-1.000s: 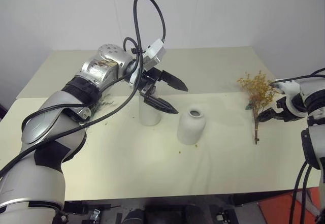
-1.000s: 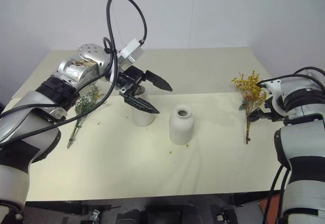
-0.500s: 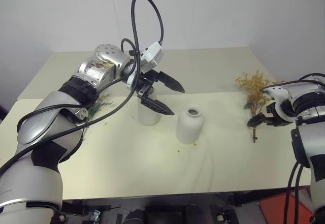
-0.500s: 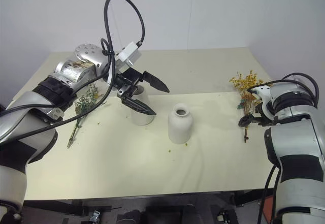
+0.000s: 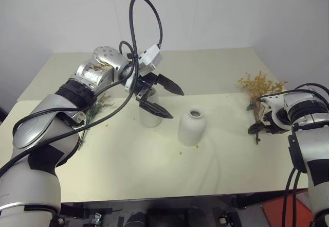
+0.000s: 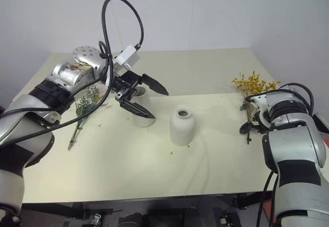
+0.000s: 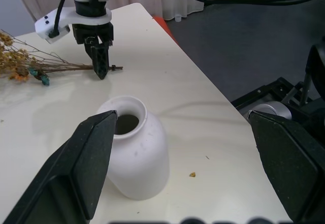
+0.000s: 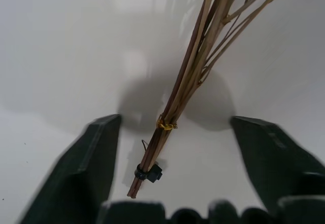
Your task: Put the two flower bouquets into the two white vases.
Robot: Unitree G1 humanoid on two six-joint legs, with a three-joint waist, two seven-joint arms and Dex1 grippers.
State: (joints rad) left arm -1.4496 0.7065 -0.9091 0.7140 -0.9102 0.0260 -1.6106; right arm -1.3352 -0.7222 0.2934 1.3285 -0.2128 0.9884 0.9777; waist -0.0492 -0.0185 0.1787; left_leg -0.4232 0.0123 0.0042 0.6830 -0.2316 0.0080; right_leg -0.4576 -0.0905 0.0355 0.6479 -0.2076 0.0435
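On the cream table point(image 5: 154, 170), right jaws straddle the yellow bouquet point(image 5: 258, 90) stems unclamped; left jaws gape, empty.

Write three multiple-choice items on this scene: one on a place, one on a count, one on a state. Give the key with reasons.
1. Where does the yellow-orange bouquet lie?
A. in the bottle-shaped vase
B. flat on the table, near its right edge
C. in the left pincer

2. How many white vases stand on the table?
A. one
B. two
C. three

3. How is the right pincer at the bouquet's stems?
A. fingers apart, either side of the stems
B. clamped shut on the stems
C. lifting them

Key: B, the bouquet rests on the tabletop by the right arm. B, the bottle-shaped vase and the taller vase behind the left pincer. A, the right wrist view shows gaps beside the stems.
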